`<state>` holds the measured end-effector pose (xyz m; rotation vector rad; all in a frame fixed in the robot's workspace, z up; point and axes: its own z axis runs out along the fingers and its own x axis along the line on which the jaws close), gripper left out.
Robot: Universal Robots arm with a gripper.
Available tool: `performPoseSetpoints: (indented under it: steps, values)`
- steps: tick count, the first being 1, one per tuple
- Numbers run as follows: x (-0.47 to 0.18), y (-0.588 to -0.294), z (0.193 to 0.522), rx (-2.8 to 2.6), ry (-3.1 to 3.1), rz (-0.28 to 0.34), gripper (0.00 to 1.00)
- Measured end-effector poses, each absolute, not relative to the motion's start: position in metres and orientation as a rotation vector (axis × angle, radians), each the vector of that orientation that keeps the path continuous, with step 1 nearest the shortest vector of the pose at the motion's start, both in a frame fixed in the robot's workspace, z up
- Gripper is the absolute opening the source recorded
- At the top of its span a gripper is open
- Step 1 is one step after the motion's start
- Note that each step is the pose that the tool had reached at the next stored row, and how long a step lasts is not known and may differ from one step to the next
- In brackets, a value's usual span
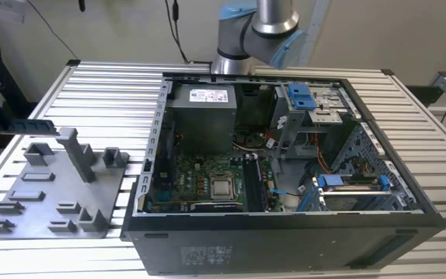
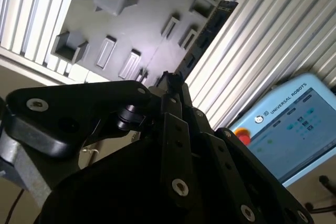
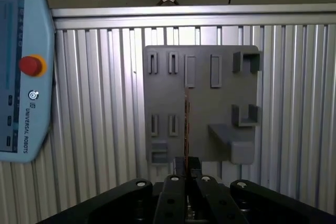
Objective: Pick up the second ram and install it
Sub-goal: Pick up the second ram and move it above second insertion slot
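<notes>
Printed lettering marks the pendant; a white label marks the power supply.

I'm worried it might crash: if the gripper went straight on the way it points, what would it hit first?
Probably the tray. The gripper, shut on the ram, points down near the tray's edge, so the ram would touch first. Depth is unclear, so it could instead meet the table beside it.
</notes>
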<state>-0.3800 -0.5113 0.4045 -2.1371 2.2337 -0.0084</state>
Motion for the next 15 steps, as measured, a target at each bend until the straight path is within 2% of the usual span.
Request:
performPoseSetpoints:
  steps: [15]
  values:
    - [-0.314,-0.512,0.405,-2.147,2.23,-0.001,0.14]
